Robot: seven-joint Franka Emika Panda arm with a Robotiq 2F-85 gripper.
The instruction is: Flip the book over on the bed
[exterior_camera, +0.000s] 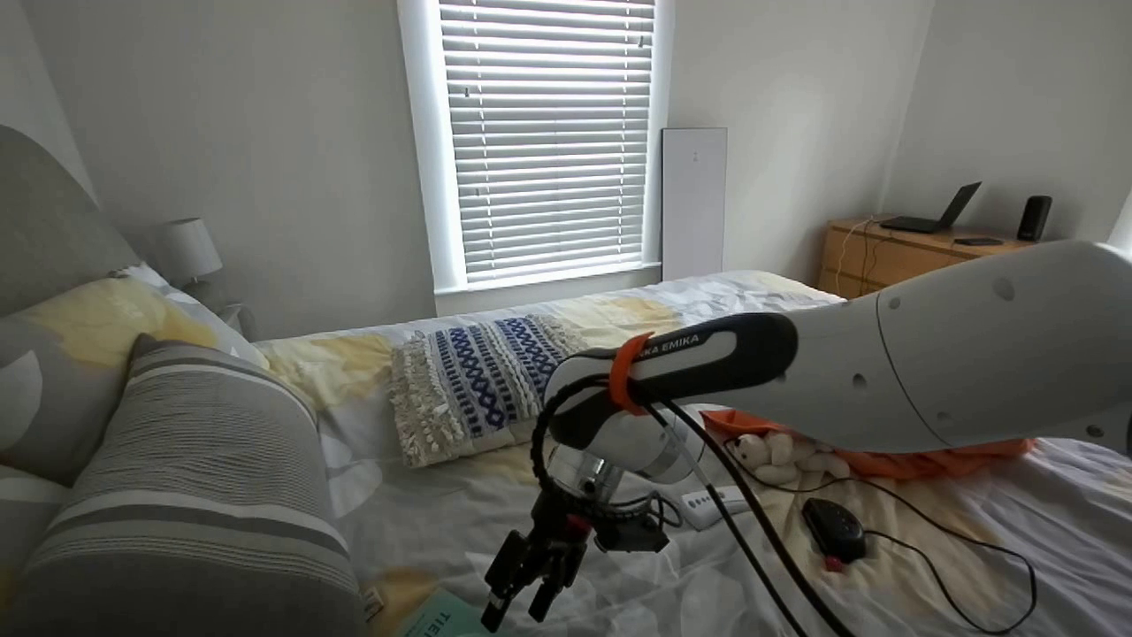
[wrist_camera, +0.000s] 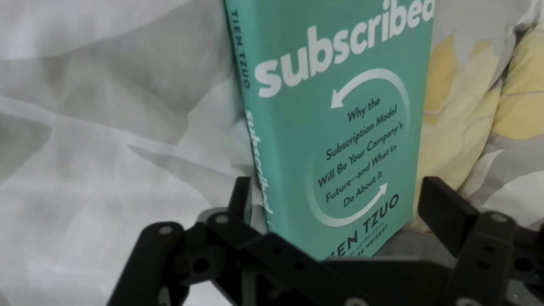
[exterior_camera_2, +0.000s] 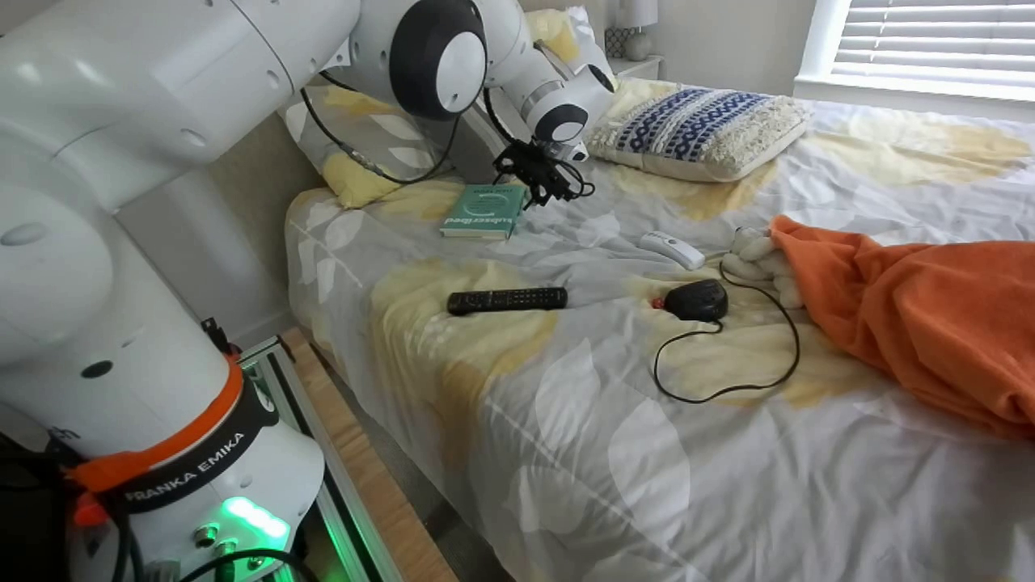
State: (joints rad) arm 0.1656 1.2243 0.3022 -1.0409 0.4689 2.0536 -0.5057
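Lying front cover up, the book [exterior_camera_2: 483, 210] is on the surface [exterior_camera_2: 598, 453], near the striped pillow [exterior_camera: 203, 478]. Flip judged not yet done. Step in hand, as I read it: getting a hold on one edge.

Jaws: spread apart, nothing gripped. In the wrist view they stand to either side of the book's near end, one toward the spine, one toward the opposite edge. Neither touches the book.

Method: cover looks too broad to span, so take the thickness instead. Turn the jaws so one side slips under an edge, pressing slightly into the soft surface, the other over the cover. Close, lift slowly, roll about the far edge. Avoid catching the front cover alone; the book would likely fall open. Sliding is possible, and the pillow may crowd a roll made that way.

Pose: arm [exterior_camera: 849, 372] reached out over the surface, wrist bent down and low. Jaws point downward with a lean in an exterior view, just beside the book.
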